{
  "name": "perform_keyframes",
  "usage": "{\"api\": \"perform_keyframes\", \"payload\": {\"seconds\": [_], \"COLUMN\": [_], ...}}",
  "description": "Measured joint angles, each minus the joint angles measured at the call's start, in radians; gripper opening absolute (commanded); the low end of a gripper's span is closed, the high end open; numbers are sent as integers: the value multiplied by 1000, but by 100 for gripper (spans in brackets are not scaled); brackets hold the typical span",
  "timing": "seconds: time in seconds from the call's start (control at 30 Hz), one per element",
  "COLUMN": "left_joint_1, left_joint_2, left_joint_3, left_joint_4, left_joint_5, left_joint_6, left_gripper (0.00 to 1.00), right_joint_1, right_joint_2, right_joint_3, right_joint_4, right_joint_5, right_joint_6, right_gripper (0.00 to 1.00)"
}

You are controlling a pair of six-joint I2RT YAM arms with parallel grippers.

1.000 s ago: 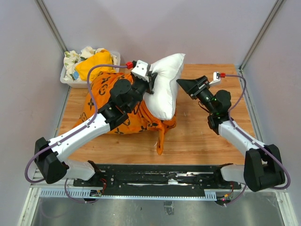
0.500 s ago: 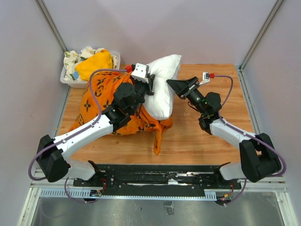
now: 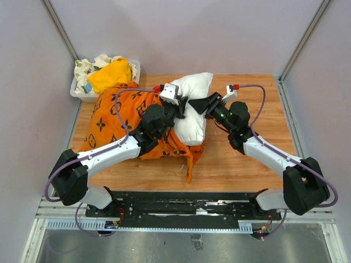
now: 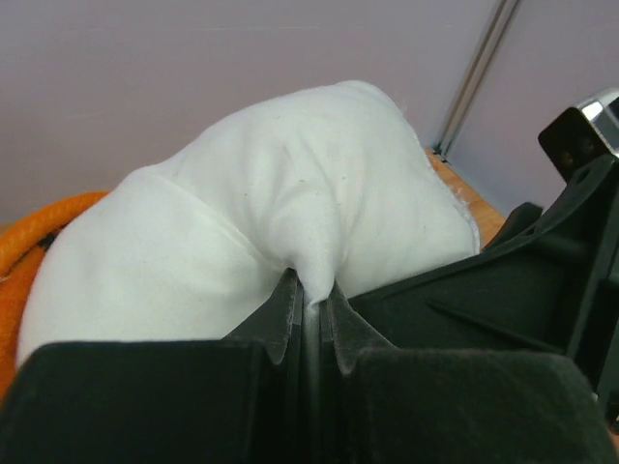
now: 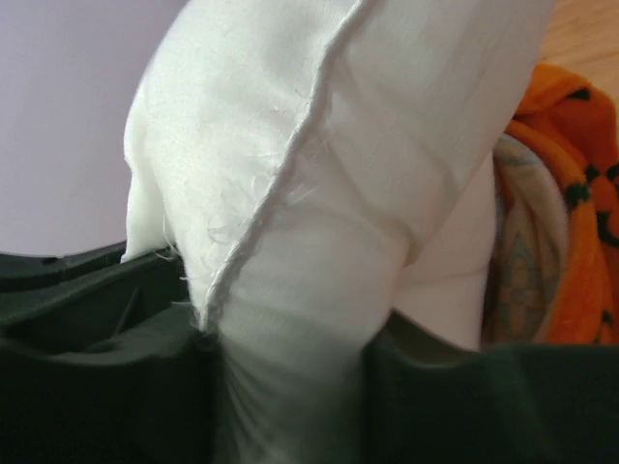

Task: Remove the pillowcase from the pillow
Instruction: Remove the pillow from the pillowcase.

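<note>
Partly in the pillowcase [image 3: 118, 118], pillow [image 3: 194, 109] sits pinched by left fingers [image 4: 276, 327] and right fingers [image 5: 97, 314]; bin [image 3: 74, 91] holds cloths [image 3: 112, 74].

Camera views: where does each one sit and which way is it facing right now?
Top external: above and behind the robot, looking down on the table; left arm and right arm show, meeting at the pillow.
Left wrist: on the left gripper, facing along its fingers pinching white fabric.
Right wrist: on the right gripper, facing its fingers around a pillow fold, pillowcase behind.
Shared: all three show the pillow.
</note>
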Motion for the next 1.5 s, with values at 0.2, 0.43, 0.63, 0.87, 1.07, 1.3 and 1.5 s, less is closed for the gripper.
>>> {"api": "perform_keyframes", "payload": {"seconds": [0.2, 0.43, 0.63, 0.87, 1.07, 1.3, 1.5], "left_joint_1": [58, 325, 566, 573, 573, 570, 561], "left_joint_2": [-2, -164, -279, -99, 49, 83, 64], "left_joint_3": [49, 4, -30, -41, -77, -58, -46], "left_joint_4": [-101, -196, -220, -276, -304, -288, -319], "left_joint_5": [97, 439, 524, 568, 586, 554, 428], "left_joint_6": [-38, -204, -282, -304, -322, -314, -310], "left_gripper": [66, 99, 99, 90, 67, 17, 16], "right_joint_1": [-1, -231, -463, -487, -487, -500, -576], "right_joint_2": [13, -8, -100, -64, -56, -56, -56], "right_joint_3": [26, 30, 47, 76, 95, 135, 135], "right_joint_4": [-27, -110, -262, -301, -333, -392, -410], "right_joint_5": [-10, -161, -204, -261, -282, -303, -378], "right_joint_6": [-45, -30, -68, -79, -88, -114, -82], "right_gripper": [1, 1, 1, 1, 1, 1, 1]}}
